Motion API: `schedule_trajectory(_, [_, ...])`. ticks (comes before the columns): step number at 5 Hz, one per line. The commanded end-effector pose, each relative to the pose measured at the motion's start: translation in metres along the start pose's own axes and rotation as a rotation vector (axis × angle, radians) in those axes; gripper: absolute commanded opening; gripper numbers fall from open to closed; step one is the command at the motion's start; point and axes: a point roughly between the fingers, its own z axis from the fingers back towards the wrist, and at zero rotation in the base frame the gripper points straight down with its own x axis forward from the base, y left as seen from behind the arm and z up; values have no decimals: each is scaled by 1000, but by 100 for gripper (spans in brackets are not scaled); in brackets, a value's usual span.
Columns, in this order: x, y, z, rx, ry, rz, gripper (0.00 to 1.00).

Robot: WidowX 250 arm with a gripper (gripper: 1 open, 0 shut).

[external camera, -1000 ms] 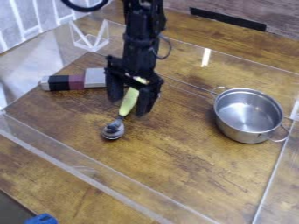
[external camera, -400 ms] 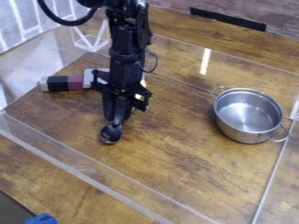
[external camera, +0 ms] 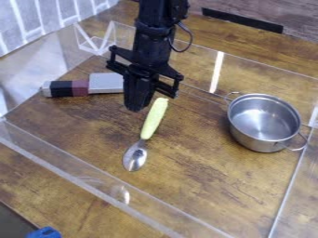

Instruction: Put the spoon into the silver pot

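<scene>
Yellow-green spoon [external camera: 147, 135] now on the table, not gripped.

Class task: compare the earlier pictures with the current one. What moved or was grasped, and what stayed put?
The hand has moved and holds nothing; the spoon with the yellow-green handle has shifted a little and now lies flat on the table. The silver pot and the block at the left have not moved.

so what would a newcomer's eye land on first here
The black gripper at centre, empty above the pale yellow-green handled spoon, which lies with its silver bowl on the wooden table. To the right sits the empty shiny round silver pot.
</scene>
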Motion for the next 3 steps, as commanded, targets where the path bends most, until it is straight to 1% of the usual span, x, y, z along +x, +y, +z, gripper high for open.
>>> schedule_trajectory(1, [7,10,12,-16,-90,-18,100])
schedule_trajectory(2, [14,17,-7,-26,-83,-50,100])
schedule_trajectory(3, [16,11,-25,-49,-86,-11,100])
